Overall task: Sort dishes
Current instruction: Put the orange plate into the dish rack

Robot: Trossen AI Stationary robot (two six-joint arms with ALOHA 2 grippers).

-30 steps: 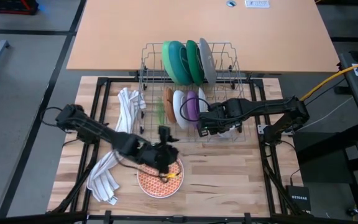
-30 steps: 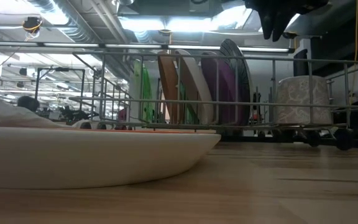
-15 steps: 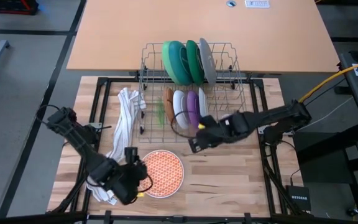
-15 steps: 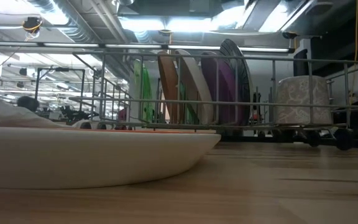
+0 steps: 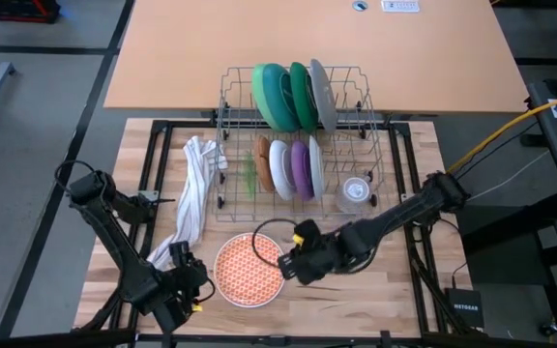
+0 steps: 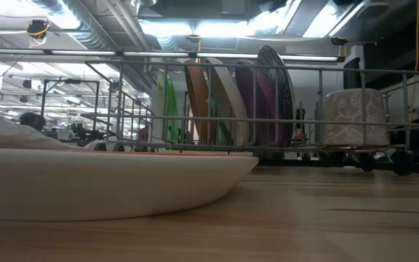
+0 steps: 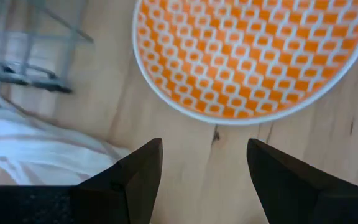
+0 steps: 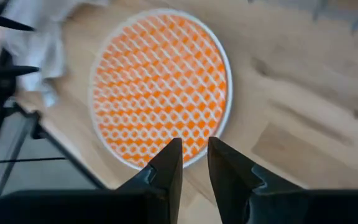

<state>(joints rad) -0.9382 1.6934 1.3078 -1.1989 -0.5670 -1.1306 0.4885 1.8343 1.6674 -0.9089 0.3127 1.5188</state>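
Half the patterned plate (image 6: 108, 182) cropped, low view.

Orange lattice on a white plate (image 5: 249, 269); racked dishes green (image 5: 262, 93), teal (image 5: 300, 92), grey (image 5: 323, 94), orange (image 5: 263, 164), white (image 5: 280, 167), purple (image 5: 300, 167); white towel (image 5: 193, 188).

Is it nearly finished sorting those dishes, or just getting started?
Mostly done, it seems: green, teal and grey plates and orange, white and purple ones stand upright in the wire rack. One orange patterned plate lies flat on the table. The right pincer, nearly closed, sits at its rim, holding nothing; the left pincer, open, waits beside the towel.
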